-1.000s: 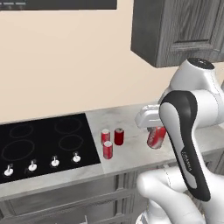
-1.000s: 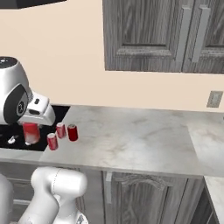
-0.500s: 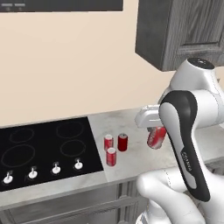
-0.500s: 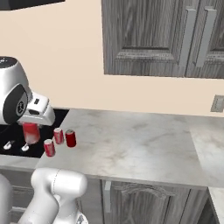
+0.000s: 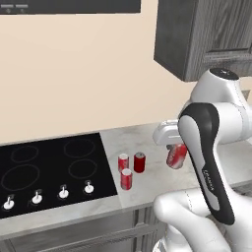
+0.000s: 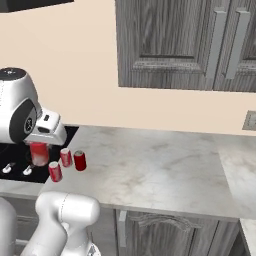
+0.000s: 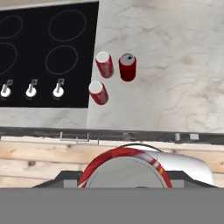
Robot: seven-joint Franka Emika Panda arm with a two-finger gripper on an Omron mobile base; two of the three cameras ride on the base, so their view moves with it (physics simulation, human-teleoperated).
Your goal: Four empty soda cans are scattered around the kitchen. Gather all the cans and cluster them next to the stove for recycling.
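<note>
While raised over floor in front of counter, hand (image 5: 173,147) grips soda can (image 5: 176,156) (upright).

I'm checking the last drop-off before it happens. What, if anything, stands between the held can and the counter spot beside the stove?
Nothing visible blocks it. The held can hangs in the gripper above the floor in front of the counter. The three cans already stand beside the stove, with open marble on their near side.
</note>
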